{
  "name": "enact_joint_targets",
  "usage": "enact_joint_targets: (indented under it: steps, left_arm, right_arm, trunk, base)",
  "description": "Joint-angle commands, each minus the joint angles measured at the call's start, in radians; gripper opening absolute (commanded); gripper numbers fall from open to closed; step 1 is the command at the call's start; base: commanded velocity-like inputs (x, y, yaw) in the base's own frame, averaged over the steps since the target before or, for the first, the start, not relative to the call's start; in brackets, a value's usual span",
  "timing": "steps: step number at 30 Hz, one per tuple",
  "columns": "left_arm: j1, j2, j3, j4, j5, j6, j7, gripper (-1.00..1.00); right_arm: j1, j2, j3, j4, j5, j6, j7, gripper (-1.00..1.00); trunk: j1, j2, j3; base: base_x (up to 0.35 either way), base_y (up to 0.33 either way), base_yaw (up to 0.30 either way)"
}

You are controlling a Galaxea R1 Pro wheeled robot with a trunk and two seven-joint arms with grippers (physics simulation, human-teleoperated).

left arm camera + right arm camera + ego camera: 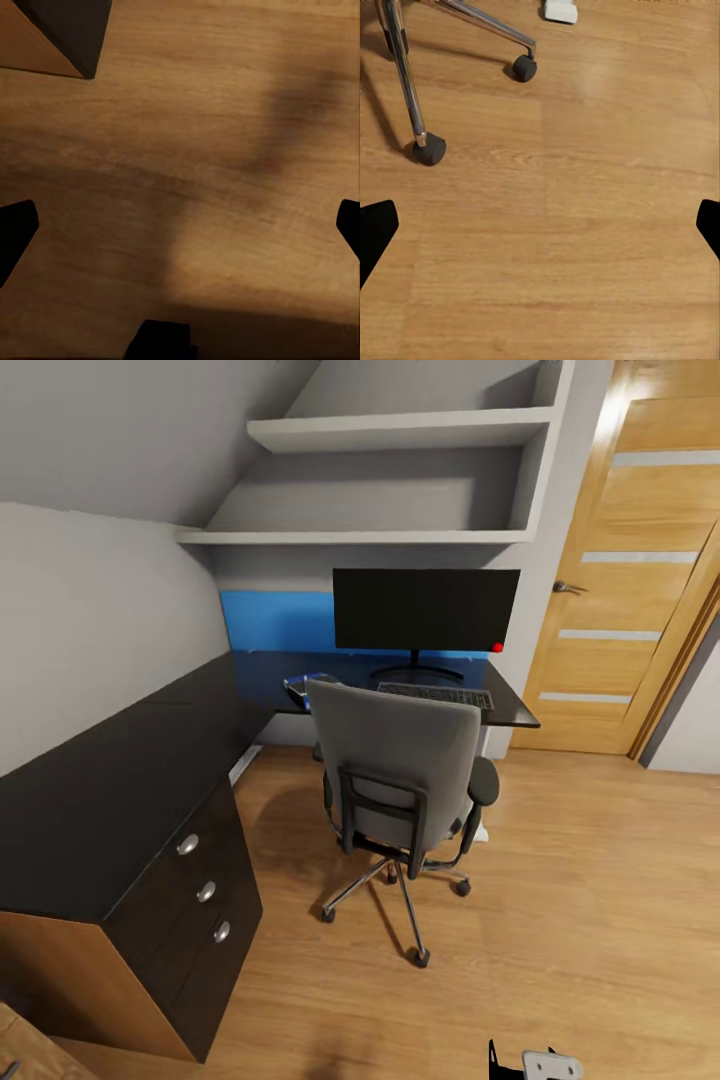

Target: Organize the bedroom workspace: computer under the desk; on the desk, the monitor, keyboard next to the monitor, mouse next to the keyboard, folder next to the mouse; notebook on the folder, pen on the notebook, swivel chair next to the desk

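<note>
Tools [180, 225] [540, 225] both point down at the wooden floor [585, 247], fingers spread wide

Home study nook: desk [120, 780], monitor [425, 610], wall shelves [400, 432], door [640, 560]

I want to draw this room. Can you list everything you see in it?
monitor: one, black, on the desk's far end.
keyboard: one, dark, in front of the monitor.
desk: one, black, L-shaped, along the left wall.
swivel chair: one, grey, facing the desk.
shelves: two, grey, above the monitor.
door: one, wooden, at right.
floor: wooden.
left fingers: black, apart, over floor.
right fingers: black, apart, near chair casters.
</note>
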Motion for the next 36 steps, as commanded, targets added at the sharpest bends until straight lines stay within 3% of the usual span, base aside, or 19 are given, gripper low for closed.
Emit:
enact_joint_targets:
  steps: [1, 8, 16, 36]
  left_arm:
    - [0.007, 0.001, -0.009, 0.001, 0.005, -0.011, 0.005, 1.0]
    - [0.046, 0.018, -0.009, 0.001, 0.005, -0.05, 0.003, 1.0]
    - [0.049, 0.031, -0.009, 0.001, 0.005, -0.052, -0.002, 1.0]
    - [0.049, 0.033, -0.011, -0.001, 0.002, -0.049, -0.005, 1.0]
  right_arm:
    - [-0.001, 0.0, 0.008, 0.002, -0.003, -0.002, -0.005, 1.0]
    - [-0.001, 0.0, 0.008, 0.002, -0.003, -0.002, -0.005, 1.0]
    - [-0.002, 0.0, 0.008, 0.002, -0.003, -0.002, -0.005, 1.0]
    - [-0.001, 0.0, 0.008, 0.002, -0.003, -0.002, -0.005, 1.0]
  trunk:
    - [-0.004, 0.007, 0.002]
    - [-0.031, 0.056, 0.024]
    - [-0.031, 0.056, 0.024]
    - [-0.031, 0.056, 0.024]
  base:
    - [0.0, 0.0, 0.0]
    - [0.0, 0.0, 0.0]
    - [0.0, 0.0, 0.0]
    - [0.0, 0.0, 0.0]
